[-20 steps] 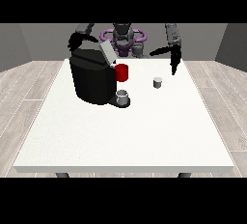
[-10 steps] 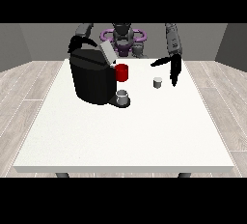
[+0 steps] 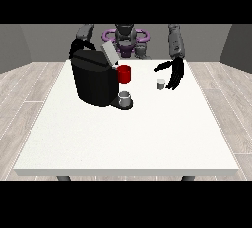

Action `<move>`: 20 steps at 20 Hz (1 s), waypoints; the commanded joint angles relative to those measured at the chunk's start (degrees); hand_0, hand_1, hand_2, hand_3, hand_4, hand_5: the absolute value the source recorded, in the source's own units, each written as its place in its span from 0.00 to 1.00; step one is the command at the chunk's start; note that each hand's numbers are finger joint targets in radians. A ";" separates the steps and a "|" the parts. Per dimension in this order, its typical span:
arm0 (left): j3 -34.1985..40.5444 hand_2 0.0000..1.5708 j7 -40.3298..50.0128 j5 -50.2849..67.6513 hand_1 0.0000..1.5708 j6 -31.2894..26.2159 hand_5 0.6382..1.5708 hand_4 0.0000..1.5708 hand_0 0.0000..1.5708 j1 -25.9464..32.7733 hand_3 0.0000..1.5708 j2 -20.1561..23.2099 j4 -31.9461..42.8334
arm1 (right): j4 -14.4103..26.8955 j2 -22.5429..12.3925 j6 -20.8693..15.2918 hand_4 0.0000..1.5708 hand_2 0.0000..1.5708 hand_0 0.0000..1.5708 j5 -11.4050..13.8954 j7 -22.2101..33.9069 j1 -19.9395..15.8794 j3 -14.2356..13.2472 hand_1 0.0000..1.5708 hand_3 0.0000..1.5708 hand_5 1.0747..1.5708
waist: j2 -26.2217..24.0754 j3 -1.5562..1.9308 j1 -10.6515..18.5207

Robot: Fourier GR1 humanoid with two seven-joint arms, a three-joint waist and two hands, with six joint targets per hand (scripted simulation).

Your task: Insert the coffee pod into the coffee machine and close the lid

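Observation:
A small grey coffee pod point(image 3: 160, 84) stands upright on the white table point(image 3: 128, 133), right of the machine. The black coffee machine point(image 3: 93, 77) sits at the table's back left with its grey lid point(image 3: 109, 54) tilted up and open. It has a red part point(image 3: 124, 73) at its front and a grey cup point(image 3: 125, 98) on its drip base. The hand at the view's right point(image 3: 173, 74) hangs just right of the pod, fingers straight and pointing down, thumb spread towards the pod. The hand at the view's left point(image 3: 75, 46) is behind the machine's top, mostly hidden.
The robot's torso point(image 3: 125, 39) with purple rings stands behind the table's far edge. Bare table surface stretches from the machine towards the near edge point(image 3: 128, 172).
The hand at the view's right has come down and moved left, from above the far edge to beside the pod. The other hand has sunk a little behind the machine, and the machine has stayed put.

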 commanded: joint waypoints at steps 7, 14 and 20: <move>-3.48 0.44 -1.96 -8.66 0.36 4.09 1.00 0.00 0.36 -3.41 0.26 1.58 6.72 | 1.14 0.19 -1.15 0.25 0.00 0.00 3.26 1.23 -1.36 2.30 0.00 0.00 1.00 | 2.62 -0.01 -2.13; -1.40 0.54 -8.95 -10.93 0.46 8.45 1.00 0.10 0.46 -4.95 0.39 4.04 10.13 | 1.08 1.00 -0.97 0.29 0.00 0.00 1.86 -0.28 -1.40 2.01 0.00 0.00 1.00 | 3.53 -0.02 -1.75; -1.79 0.62 -8.49 -13.94 0.53 12.50 1.00 0.24 0.53 -6.94 0.48 2.73 13.31 | -0.04 1.49 -4.70 0.31 0.00 0.00 2.72 1.59 -1.98 4.66 0.00 0.00 1.00 | 2.94 -0.03 -1.89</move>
